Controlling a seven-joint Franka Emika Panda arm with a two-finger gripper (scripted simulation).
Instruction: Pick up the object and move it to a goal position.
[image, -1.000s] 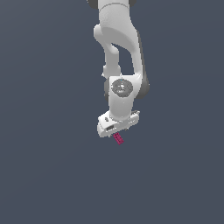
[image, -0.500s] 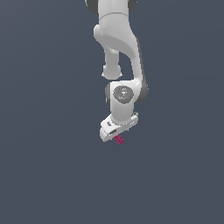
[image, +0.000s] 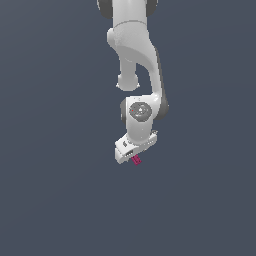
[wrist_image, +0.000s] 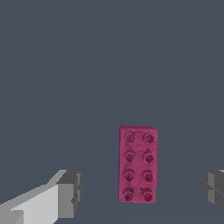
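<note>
**Gripper spread wide over the pink block**

The gripper (wrist_image: 140, 192) has its fingers (wrist_image: 70, 192) set well apart, touching nothing. The magenta block (wrist_image: 138, 164), two rows of four studs, lies on the grey floor (image: 60, 190) between them. In the exterior view it peeks out at the hand's five o'clock.

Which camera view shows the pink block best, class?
The wrist view: the pink block is in plain sight, its two rows of studs clear, lying untouched between the open end effector's fingers. The exterior view shows only a tiny pink sliver beneath the end effector.
</note>
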